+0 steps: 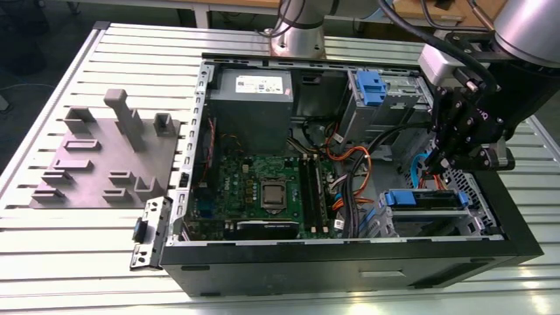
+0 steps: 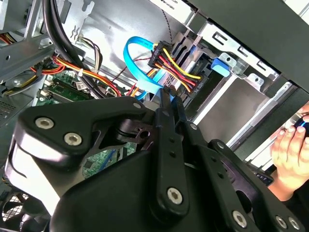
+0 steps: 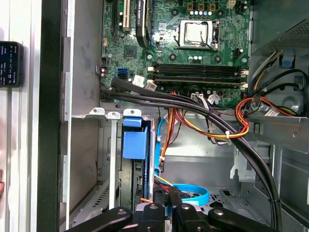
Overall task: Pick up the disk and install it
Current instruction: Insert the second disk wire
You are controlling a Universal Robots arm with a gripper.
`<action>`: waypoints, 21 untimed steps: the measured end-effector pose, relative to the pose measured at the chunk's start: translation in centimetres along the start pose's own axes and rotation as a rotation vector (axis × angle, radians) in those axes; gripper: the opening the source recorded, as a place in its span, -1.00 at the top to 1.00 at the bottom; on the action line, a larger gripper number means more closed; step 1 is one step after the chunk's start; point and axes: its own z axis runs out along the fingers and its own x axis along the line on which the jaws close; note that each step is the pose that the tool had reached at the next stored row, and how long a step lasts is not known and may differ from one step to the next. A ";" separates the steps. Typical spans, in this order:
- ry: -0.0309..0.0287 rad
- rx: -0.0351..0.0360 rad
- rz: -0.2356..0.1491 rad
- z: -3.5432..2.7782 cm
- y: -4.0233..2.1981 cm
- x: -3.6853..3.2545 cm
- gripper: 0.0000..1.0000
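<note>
Between the drive bays at the case's far corner, the gripper (image 1: pixel 457 156) hung with its jaws closed on what was most likely something thin, fingertips (image 2: pixel 169 94) just above the red-yellow power leads (image 2: pixel 175 72) and the blue data cable (image 2: pixel 137 67). The disk (image 1: pixel 426 198) already sat in the lower drive cage (image 1: pixel 429 220), its blue bracket (image 3: pixel 134 142) flush at the bay mouth, near the gripper but apart from it. I judged the work to be at the seating stage; what remained would demand a gentle, square push. The disk stood on edge, its long axis running across the cage, bracket tab facing the open side. A hand (image 2: pixel 292 150) rested outside the computer case (image 1: pixel 350 262).
</note>
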 end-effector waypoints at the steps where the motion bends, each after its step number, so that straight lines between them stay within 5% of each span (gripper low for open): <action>1: 0.0000 0.0000 0.000 0.01 0.00 0.00 0.68; 11: -0.0002 0.0000 0.000 0.03 0.00 0.02 0.68; 15: -0.0008 0.0000 0.000 0.10 0.03 0.74 0.68; 21: -0.0154 0.0004 -0.002 0.64 0.44 1.70 0.68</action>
